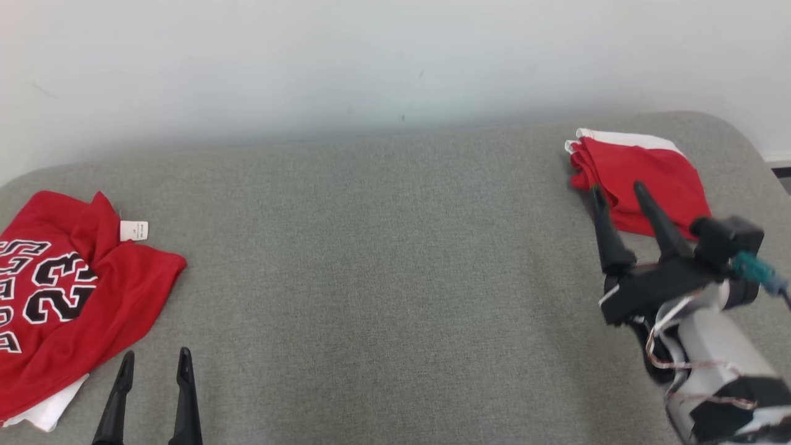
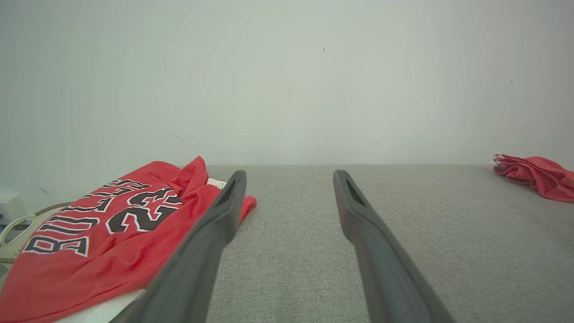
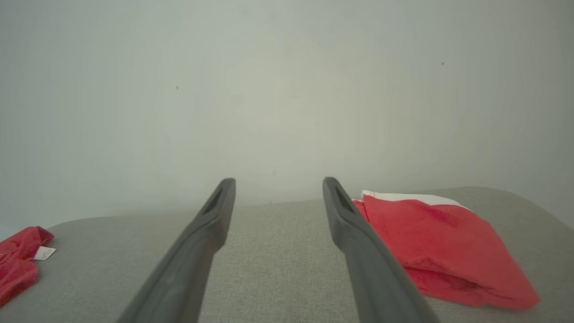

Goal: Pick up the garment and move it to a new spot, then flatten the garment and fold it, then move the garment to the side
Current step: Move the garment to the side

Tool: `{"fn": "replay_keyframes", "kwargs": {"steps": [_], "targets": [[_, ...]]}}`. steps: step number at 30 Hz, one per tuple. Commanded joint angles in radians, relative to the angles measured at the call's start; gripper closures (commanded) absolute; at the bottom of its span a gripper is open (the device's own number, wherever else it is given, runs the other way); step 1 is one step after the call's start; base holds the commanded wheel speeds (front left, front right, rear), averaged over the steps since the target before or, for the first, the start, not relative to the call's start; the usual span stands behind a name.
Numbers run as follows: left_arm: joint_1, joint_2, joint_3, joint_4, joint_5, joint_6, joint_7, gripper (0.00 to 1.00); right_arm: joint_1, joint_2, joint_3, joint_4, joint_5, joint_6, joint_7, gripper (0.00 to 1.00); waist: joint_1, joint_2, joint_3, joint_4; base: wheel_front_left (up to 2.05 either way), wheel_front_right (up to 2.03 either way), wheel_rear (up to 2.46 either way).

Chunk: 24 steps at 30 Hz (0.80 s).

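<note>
A folded red garment with a white edge (image 1: 649, 170) lies at the far right of the grey padded surface (image 1: 383, 259). My right gripper (image 1: 618, 188) is open, its fingertips in the air short of the garment with nothing between them. In the right wrist view the right gripper (image 3: 279, 181) stands open just left of the folded garment (image 3: 430, 242). A red jersey with black lettering and the number 23 (image 1: 93, 278) lies loosely spread at the left edge. My left gripper (image 1: 156, 355) is open and empty beside its right hem. The left wrist view has the left gripper (image 2: 289, 175) open next to the jersey (image 2: 112, 233).
A pale wall (image 1: 395, 62) runs behind the surface's far edge. The surface's right corner is rounded, with dark floor (image 1: 782, 170) beyond it. The wide grey middle lies between the two garments. A white layer (image 1: 52, 411) shows under the jersey's near hem.
</note>
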Motion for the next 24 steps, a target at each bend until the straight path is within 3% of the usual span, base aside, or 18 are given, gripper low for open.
{"fn": "replay_keyframes", "kwargs": {"steps": [1, 14, 17, 24], "targets": [[0.017, -0.002, 0.001, 0.004, -0.004, 0.004, -0.004, 0.00, 0.046, 0.024, -0.026, -0.033, -0.021, 0.000, -0.002, 0.00, 0.0002, 0.0001, -0.018, 0.001, 0.00, 0.00, 0.00], [0.053, -0.011, -0.005, 0.020, -0.006, 0.004, -0.004, 0.00, 0.328, 0.127, -0.177, -0.202, -0.223, 0.000, 0.002, 0.00, 0.0002, 0.0001, -0.067, 0.020, 0.00, 0.00, 0.00], [0.058, -0.011, -0.004, 0.024, 0.001, 0.008, -0.004, 0.00, 0.393, 0.169, -0.200, -0.240, -0.231, 0.000, 0.028, 0.00, 0.0002, 0.0001, -0.075, 0.027, 0.00, 0.00, 0.00], [0.074, -0.001, 0.005, 0.054, 0.017, 0.024, -0.004, 0.00, 0.505, 0.200, -0.238, -0.322, -0.299, 0.000, 0.070, 0.00, 0.0002, 0.0001, -0.094, 0.035, 0.00, 0.00, 0.00]]}}
